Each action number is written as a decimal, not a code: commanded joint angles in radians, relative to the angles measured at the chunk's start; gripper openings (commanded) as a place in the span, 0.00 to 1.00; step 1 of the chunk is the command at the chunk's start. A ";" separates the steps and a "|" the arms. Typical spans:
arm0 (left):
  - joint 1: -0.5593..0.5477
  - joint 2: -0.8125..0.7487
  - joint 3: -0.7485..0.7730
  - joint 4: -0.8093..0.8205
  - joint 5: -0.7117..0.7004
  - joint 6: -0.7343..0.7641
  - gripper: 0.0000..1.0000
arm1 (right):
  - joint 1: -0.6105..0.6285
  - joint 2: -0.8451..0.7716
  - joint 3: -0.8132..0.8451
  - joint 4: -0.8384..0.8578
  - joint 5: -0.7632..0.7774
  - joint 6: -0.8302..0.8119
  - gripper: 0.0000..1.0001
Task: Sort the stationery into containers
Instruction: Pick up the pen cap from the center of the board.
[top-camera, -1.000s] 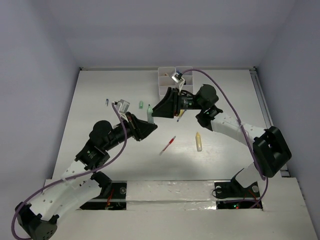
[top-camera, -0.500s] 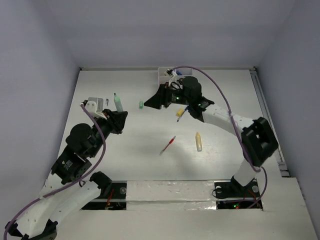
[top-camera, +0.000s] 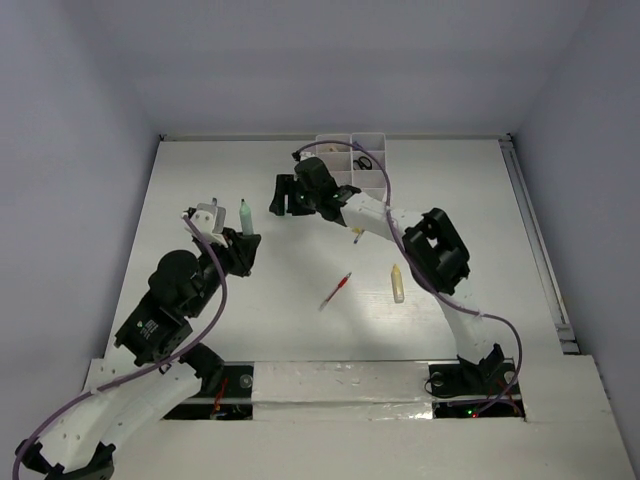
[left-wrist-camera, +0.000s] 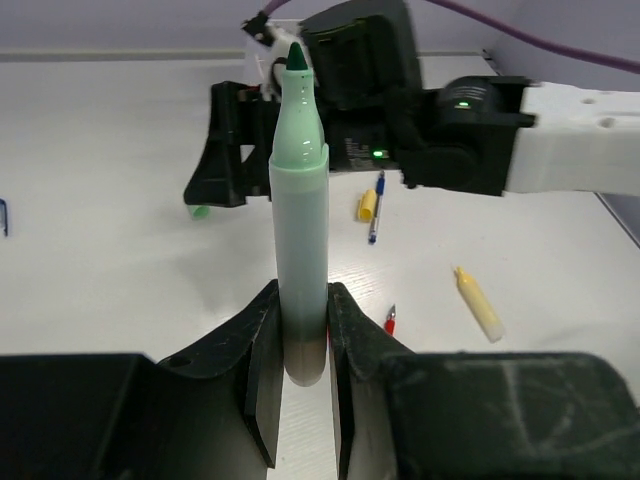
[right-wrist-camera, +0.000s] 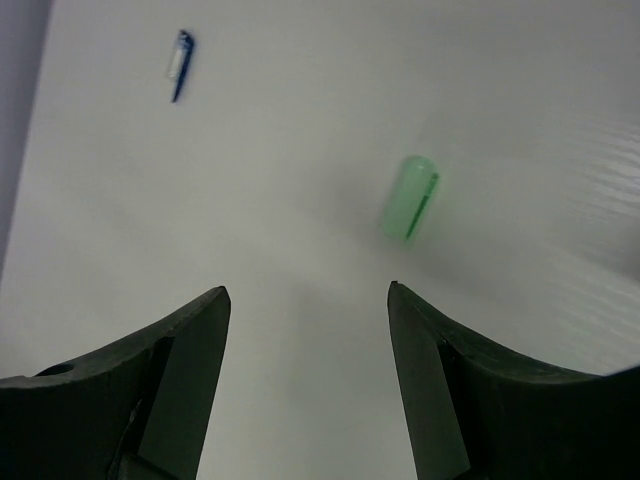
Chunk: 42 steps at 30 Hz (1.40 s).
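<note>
My left gripper (top-camera: 243, 238) is shut on a pale-green uncapped marker (top-camera: 245, 213), held upright above the table; in the left wrist view the marker (left-wrist-camera: 300, 200) stands clamped between the fingers (left-wrist-camera: 262, 360). My right gripper (top-camera: 274, 198) is open and empty, low over the table left of the white six-compartment tray (top-camera: 335, 142). In the right wrist view a small green cap (right-wrist-camera: 410, 197) lies just beyond the right finger (right-wrist-camera: 425, 340). A red pen (top-camera: 336, 290), a cream marker (top-camera: 398, 283) and a blue pen with a yellow cap (top-camera: 358, 232) lie mid-table.
A small blue cap (right-wrist-camera: 180, 65) lies far left of the green cap. Small black scissors (top-camera: 364, 160) sit in a tray compartment. The right arm (left-wrist-camera: 470, 140) stretches across the table in front of my left gripper. Walls close off the back and sides.
The left gripper kept hold of the pale-green marker and drew back left with it. The right gripper came down from the marker to the green cap.
</note>
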 joint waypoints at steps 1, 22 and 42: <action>0.010 -0.022 -0.013 0.087 0.086 0.020 0.00 | -0.002 0.072 0.146 -0.104 0.148 -0.002 0.70; 0.010 -0.010 -0.032 0.117 0.241 0.019 0.00 | -0.002 0.356 0.449 -0.233 0.164 0.078 0.45; 0.029 0.070 0.030 0.225 0.391 -0.064 0.00 | -0.002 -0.179 -0.037 0.289 -0.005 -0.015 0.00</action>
